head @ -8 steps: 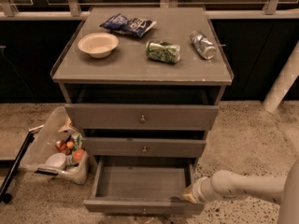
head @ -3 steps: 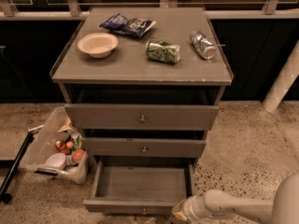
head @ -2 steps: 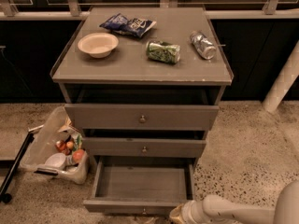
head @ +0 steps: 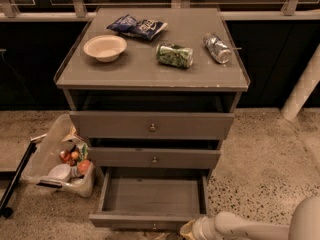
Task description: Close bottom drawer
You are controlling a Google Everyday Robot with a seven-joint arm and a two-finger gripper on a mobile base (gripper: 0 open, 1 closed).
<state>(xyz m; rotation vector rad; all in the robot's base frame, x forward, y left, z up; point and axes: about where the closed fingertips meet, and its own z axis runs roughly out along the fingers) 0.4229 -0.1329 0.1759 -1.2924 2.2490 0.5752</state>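
Note:
The bottom drawer [head: 152,196] of the grey cabinet is pulled out, and its shallow grey tray is empty. Its flat front [head: 145,220] runs along the bottom of the view, with the small brass knob [head: 154,227] just above the frame edge. My gripper [head: 188,230] sits at the bottom edge, right against the right end of the drawer front. Its white arm [head: 250,226] comes in from the lower right. The middle drawer [head: 154,158] and top drawer [head: 151,126] above are shut.
On the cabinet top stand a bowl [head: 105,47], a blue chip bag [head: 137,27], a green can [head: 175,54] and a silver can [head: 217,48], both lying down. A clear bin of food [head: 62,159] sits on the floor at the left. A white post [head: 302,86] stands at the right.
My gripper has moved down and to the left, from the drawer's right side to the right end of its front. The drawer stays open.

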